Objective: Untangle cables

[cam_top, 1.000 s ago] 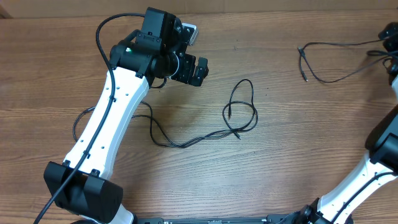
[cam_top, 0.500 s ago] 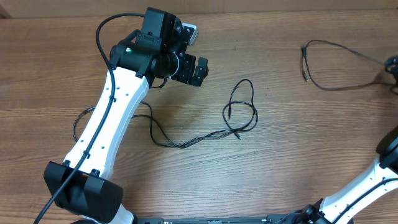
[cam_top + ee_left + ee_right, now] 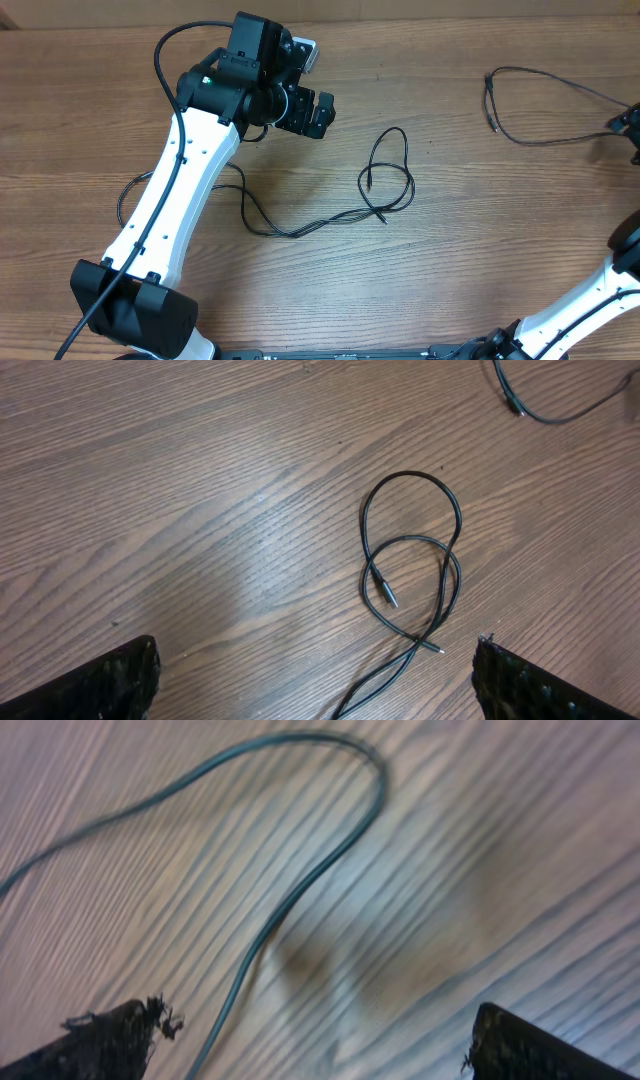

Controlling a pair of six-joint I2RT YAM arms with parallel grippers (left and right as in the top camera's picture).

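While 2 arms hang over the wooden table [image 3: 480, 270] | left gripper [image 3: 315, 680]: jaws spread wide, holding nothing | looped cable [image 3: 411, 474] at centre, just right of that gripper; curved cable [image 3: 540, 143] far right; 2 in all, well apart | right gripper [image 3: 310, 1040]: jaws spread wide, empty, curved cable lying below.

Open wooden table [image 3: 490, 250] is left between the looped cable [image 3: 388, 178] at centre and the second cable [image 3: 530, 138] by the far right edge, and a gripper could be passed there unhindered. The loop's left approach is crossed by its own tail, which is seen running beneath the left arm [image 3: 185, 185]. The left gripper [image 3: 318, 113] is held up and left of the loop with its jaws spread wide and nothing between them. The near right corner is occupied by the right arm [image 3: 590, 290]. The right gripper [image 3: 320, 1035] is likewise spread wide, with the blurred second cable below it.
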